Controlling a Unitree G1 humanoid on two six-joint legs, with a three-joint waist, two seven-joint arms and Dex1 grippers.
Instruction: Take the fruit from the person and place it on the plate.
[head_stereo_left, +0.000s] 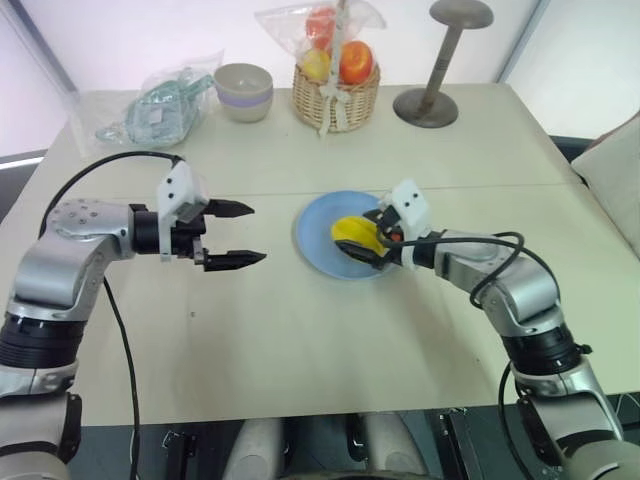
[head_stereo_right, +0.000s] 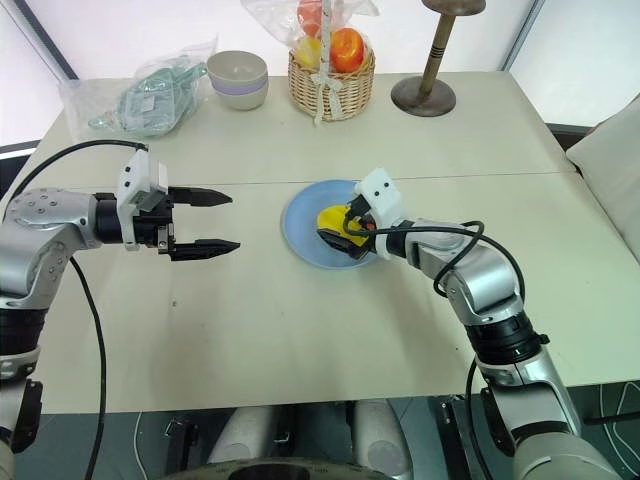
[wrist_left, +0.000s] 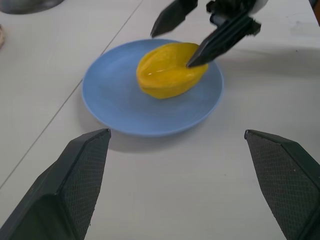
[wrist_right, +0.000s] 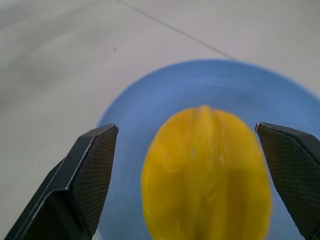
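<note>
Fruit (wrist_left: 170, 70) lies on the plate (wrist_left: 115, 107), a bit off-centre toward your R gripper (head_stereo_left: 368, 232). R jaws are spread, straddling it w/ gaps both sides, so it's released. Its long axis runs along the R fingers: back straight out. L gripper (head_stereo_left: 234, 234) is open, empty, well clear of the plate.

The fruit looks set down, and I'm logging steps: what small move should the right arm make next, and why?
Probably draw the right gripper straight back from the fruit. The fruit lies on the plate, and the fingers stand apart on either side of it, so a straight retreat should avoid nudging it.
</note>
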